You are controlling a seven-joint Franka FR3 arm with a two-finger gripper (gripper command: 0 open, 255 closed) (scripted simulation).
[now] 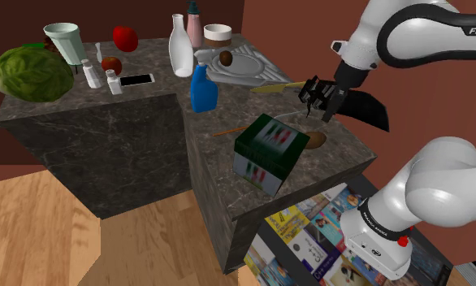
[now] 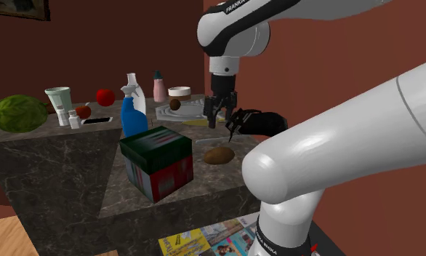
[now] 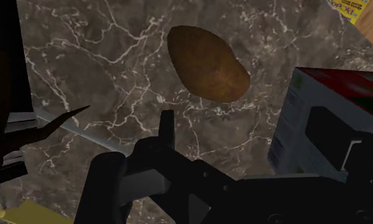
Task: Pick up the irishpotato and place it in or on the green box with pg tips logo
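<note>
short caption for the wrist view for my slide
Gripper hovers over a brown potato on the dark marbled counter, green box beside it.

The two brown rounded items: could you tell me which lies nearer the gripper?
The brown oval potato on the bare marble counter beside the green box; the other brown item sits on the grey plate.

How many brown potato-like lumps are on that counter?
2. One brown oval potato lies on the dark marble counter beside the green box; a smaller brown one sits on the grey plate. Others may be hidden.
</note>
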